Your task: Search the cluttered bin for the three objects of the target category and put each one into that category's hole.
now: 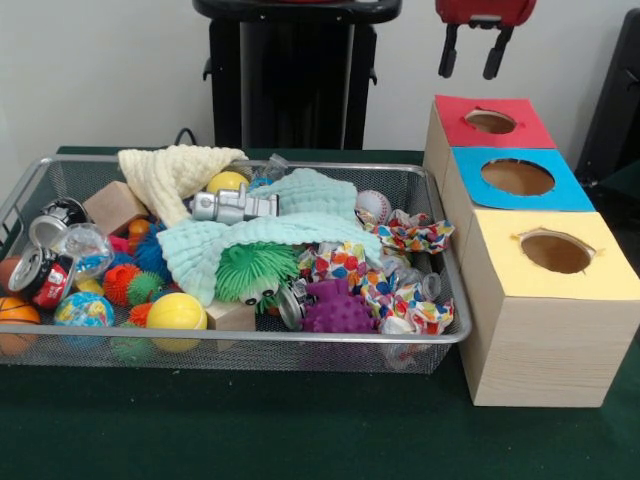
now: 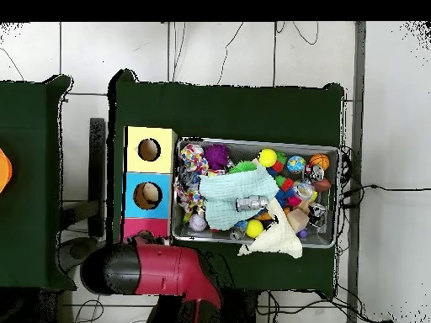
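Table (image 1: 300, 440): a dark green surface holding a long tray on one side and three boxes in a row beside it.
Bin (image 1: 250, 340): a shallow silver wire-mesh tray, heaped full with toys and cloths.
Robot arm (image 2: 160, 273): red and black; seen from above, it lies over the end of the box row nearest the robot's base, covering much of the red box top.
Boxes: three light wooden boxes touching in a row, each with a round hole in a paper top. In the front view the yellow top (image 1: 560, 255) is nearest, the blue top (image 1: 520, 180) is in the middle, the red top is farthest.
Red hole (image 1: 490, 122): round, in the red-topped box, next to the bin's far corner.
Cloths: a mint green cloth (image 1: 270, 240) spreads across the middle of the heap; a cream knitted cloth (image 1: 170, 175) drapes over the bin's far rim.
Gripper (image 1: 472, 55): hangs above the red-topped box, touching nothing; its two dark fingers are apart with nothing between them.
Silver toy robot (image 1: 232, 206): lies on the mint cloth.
Spiky balls: a green one (image 1: 258, 270) and a purple one (image 1: 340, 310) sit near the bin's front rim.
Soft animal toys: no plush animal can be made out in the heap in either view.
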You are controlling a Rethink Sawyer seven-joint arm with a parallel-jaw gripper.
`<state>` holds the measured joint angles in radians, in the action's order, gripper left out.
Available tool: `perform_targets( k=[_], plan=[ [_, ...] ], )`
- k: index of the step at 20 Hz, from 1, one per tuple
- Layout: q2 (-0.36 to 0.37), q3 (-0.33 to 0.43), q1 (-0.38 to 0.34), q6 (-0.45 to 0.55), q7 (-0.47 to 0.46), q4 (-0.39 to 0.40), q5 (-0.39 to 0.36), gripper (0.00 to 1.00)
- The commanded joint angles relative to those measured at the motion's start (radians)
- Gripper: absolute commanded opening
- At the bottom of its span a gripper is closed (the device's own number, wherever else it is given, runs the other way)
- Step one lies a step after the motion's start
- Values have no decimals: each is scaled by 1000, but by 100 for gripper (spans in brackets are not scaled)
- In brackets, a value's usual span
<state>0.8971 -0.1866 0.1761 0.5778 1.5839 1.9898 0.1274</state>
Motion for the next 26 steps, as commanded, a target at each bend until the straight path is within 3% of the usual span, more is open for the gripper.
perform_targets(
  k=[1, 4, 8, 15, 20, 26],
  plan=[
    [6, 25, -177, 183, -4, -175, -49, 100],
    [-10, 33, -255, 248, -94, -241, -107, 100],
    [-52, 99, -334, 166, -127, -232, -136, 100],
    [-109, 173, -414, 97, -130, -264, -194, 100],
    [-97, 145, -425, 58, -82, -275, -265, 100],
    [-101, 166, -448, 46, -39, -252, -271, 100]
  ],
)
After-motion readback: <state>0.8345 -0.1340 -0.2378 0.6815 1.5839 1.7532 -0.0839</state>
